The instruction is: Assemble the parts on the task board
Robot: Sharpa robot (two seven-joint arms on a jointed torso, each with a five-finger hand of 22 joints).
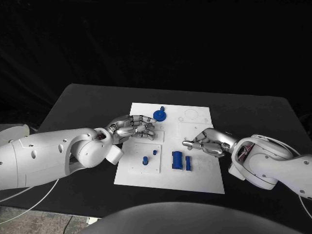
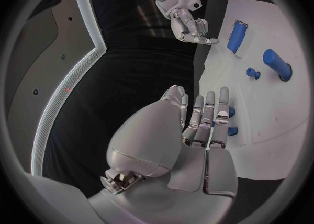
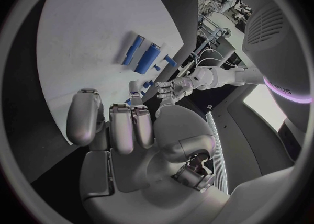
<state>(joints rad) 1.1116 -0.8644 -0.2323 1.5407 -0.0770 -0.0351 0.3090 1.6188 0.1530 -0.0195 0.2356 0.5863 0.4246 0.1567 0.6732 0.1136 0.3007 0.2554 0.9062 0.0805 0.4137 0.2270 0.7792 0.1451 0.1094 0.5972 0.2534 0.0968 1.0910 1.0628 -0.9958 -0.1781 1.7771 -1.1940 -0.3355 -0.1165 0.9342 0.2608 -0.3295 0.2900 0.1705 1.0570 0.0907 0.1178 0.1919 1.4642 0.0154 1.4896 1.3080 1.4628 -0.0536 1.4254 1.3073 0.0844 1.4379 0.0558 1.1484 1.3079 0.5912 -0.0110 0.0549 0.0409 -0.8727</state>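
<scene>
The fingers point(image 1: 143, 127) of the left hand point(image 1: 131, 127) are lying loosely curled over the left half of the task board point(image 1: 198, 183), just below the round blue part point(image 1: 160, 116); in the left wrist view they are reaching out side by side with a blue piece showing behind their tips, and I cannot tell whether they are pinching it or only hovering above it. The fingers point(image 1: 192, 143) of the right hand point(image 1: 211, 142) are drawn together over the board's middle, tips pointing toward the left hand, and nothing appears to be held in them.

The black counter point(image 1: 86, 102) is carrying the white board at its centre, with dark drapery hanging behind it. On the board's near half, two blue rectangular blocks point(image 1: 178, 160) are lying side by side, and just to their left a short blue peg point(image 1: 144, 159) and a smaller stud point(image 1: 155, 152) are resting on a raised white panel.

The step in hand is probably seating a part near the round piece. Doing it well would likely mean lowering straight down, keeping the part square to its socket, and keeping the right hand out of the way until it is needed.
</scene>
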